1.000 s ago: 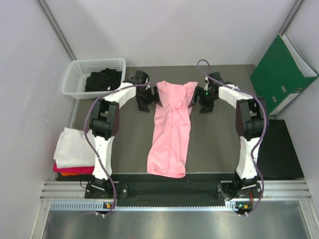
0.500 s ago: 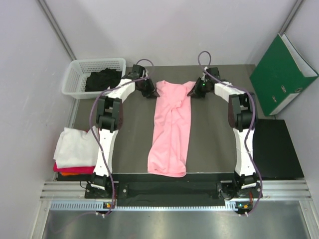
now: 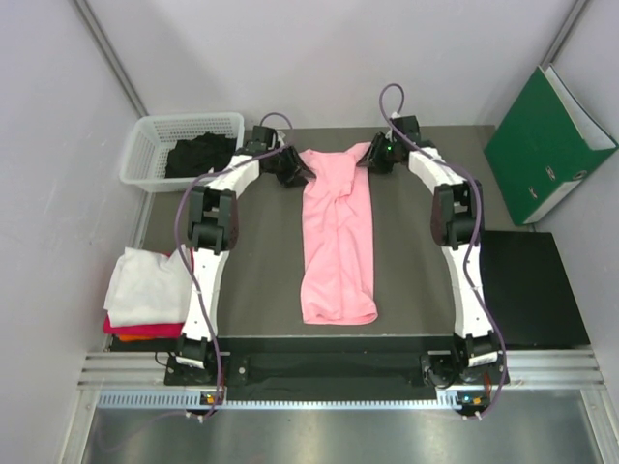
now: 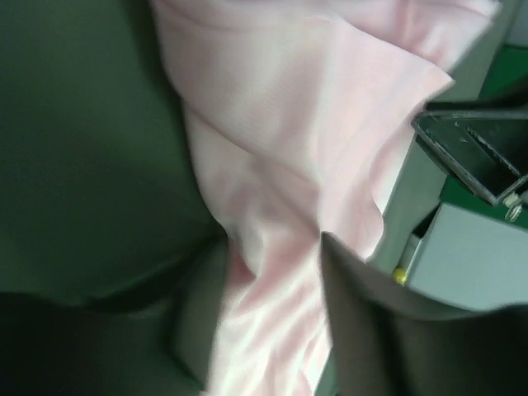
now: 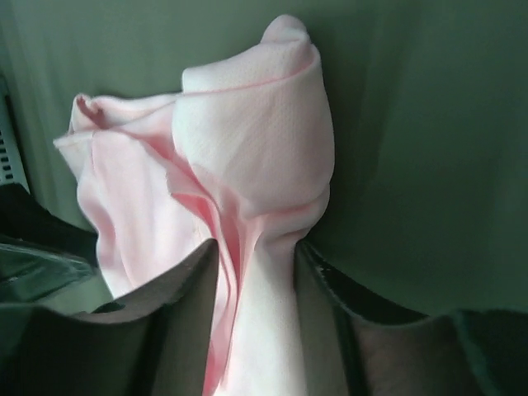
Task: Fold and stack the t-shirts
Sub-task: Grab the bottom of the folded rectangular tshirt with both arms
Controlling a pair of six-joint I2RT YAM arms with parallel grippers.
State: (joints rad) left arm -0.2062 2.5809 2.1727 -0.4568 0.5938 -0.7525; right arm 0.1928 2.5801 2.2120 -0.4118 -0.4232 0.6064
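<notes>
Seen from the top camera, the light pink t-shirt (image 3: pixel 338 242) lay lengthwise in the middle of the dark table (image 3: pixel 251 280). The left gripper (image 3: pixel 293 172) was opening at its far left corner and the right gripper (image 3: pixel 373 158) was opening at its far right corner. A black t-shirt (image 3: pixel 198 155) sat in the white basket (image 3: pixel 145 135) at the far left. A stack of folded shirts (image 3: pixel 145 290), white on top, rested near the left arm's base. In the left wrist camera, the pink cloth ran bunched between the two dark fingers (image 4: pixel 371 330), which stood partly open. In the right wrist camera, the fingers (image 5: pixel 165 330) likewise stood partly open at a gathered fold of the same shirt.
</notes>
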